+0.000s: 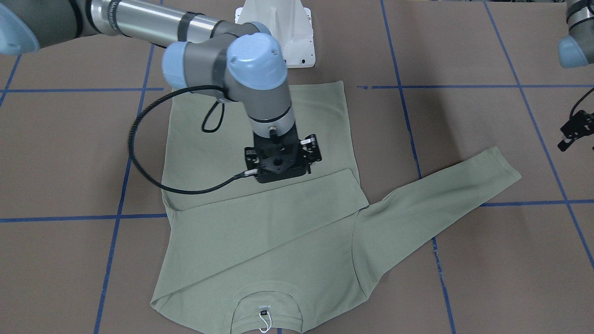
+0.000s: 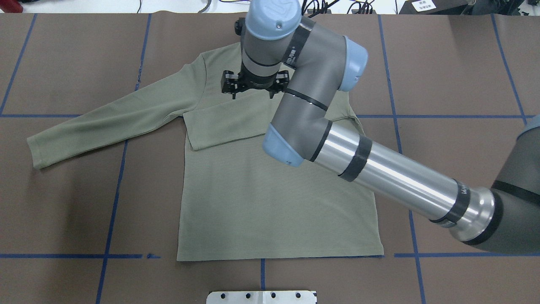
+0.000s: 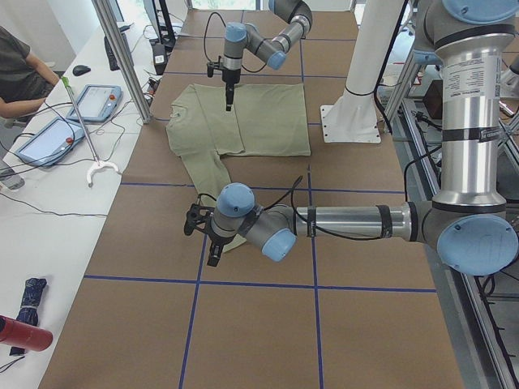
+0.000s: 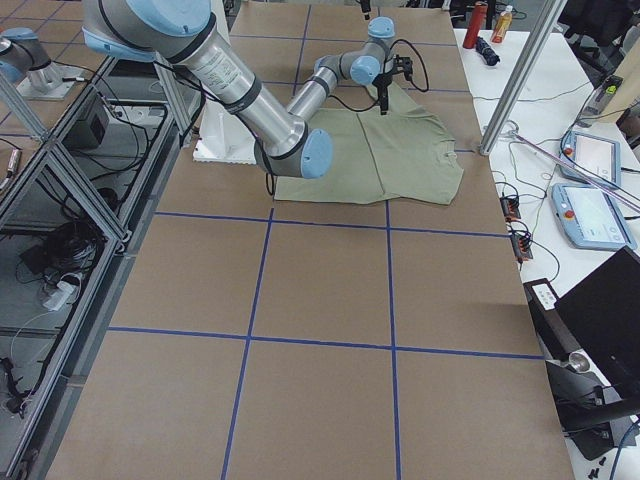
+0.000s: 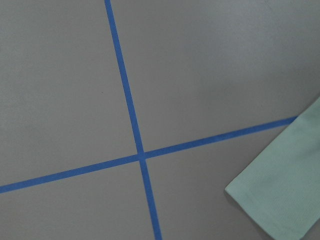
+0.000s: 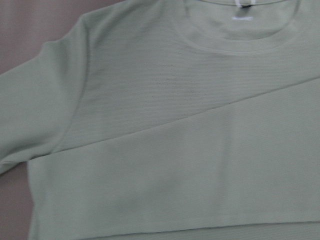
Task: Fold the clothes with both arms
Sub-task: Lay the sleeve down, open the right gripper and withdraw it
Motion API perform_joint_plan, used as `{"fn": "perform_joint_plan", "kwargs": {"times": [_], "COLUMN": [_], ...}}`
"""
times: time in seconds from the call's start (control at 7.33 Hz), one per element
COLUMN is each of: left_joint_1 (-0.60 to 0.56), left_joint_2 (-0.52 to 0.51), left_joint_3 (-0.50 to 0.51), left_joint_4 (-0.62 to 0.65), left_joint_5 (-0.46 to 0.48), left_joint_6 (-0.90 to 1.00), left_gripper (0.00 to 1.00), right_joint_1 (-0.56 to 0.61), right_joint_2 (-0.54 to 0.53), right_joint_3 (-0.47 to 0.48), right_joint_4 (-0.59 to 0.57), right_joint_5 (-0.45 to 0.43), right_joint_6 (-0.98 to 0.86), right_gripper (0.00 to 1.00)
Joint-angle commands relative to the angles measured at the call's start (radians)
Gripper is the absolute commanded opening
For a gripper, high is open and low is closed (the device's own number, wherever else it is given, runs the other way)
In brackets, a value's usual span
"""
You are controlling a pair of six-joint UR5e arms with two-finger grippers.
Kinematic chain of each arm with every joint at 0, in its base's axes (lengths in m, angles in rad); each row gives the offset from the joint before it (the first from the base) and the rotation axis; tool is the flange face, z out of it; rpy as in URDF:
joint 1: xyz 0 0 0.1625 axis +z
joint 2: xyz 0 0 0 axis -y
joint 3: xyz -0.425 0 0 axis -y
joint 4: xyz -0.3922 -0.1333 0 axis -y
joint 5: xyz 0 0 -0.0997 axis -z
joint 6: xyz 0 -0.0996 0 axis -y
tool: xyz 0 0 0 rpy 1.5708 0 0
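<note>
Sage-green long-sleeved knit shirt [image 2: 270, 198] lies flat on the brown papered table [image 2: 443, 76], collar at 12 o'clock, hem at 6. One sleeve [image 1: 260, 218] is already folded across the chest; the other sleeve [image 2: 105, 122] runs out to 9 o'clock. My right gripper [image 1: 283, 160] hangs over the chest and my left gripper [image 3: 212, 255] is near the cuff [image 5: 280, 190]. Jaws are wide open on both. My call: pinch the cuff edge squarely, carry it low, lay it parallel. Bare table shows at 9 and 3, but my right arm crowds the landing spot.
</note>
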Motion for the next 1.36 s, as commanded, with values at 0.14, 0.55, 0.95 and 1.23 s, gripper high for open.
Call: {"fn": "perform_joint_plan", "kwargs": {"times": [0.14,0.55,0.95,1.23], "left_joint_1": [0.258,0.375,0.386,0.389], "left_joint_2": [0.024,0.023,0.021,0.02], "left_joint_3": [-0.019,0.013,0.039,0.047], "left_joint_4": [-0.118,-0.113,-0.113,-0.113], "left_joint_5": [0.242,0.337,0.371,0.374], "left_joint_6": [-0.48,-0.578,-0.574,-0.572], "left_gripper": [1.0,1.0,1.0,1.0], "right_joint_1": [0.194,0.315,0.334,0.337], "right_joint_2": [-0.33,-0.489,-0.504,-0.504], "right_joint_3": [0.237,0.267,0.271,0.271], "right_joint_4": [-0.071,-0.055,-0.055,-0.057], "right_joint_5": [0.161,0.267,0.3,0.307], "right_joint_6": [-0.277,-0.5,-0.503,-0.503], "right_gripper": [1.0,1.0,1.0,1.0]}}
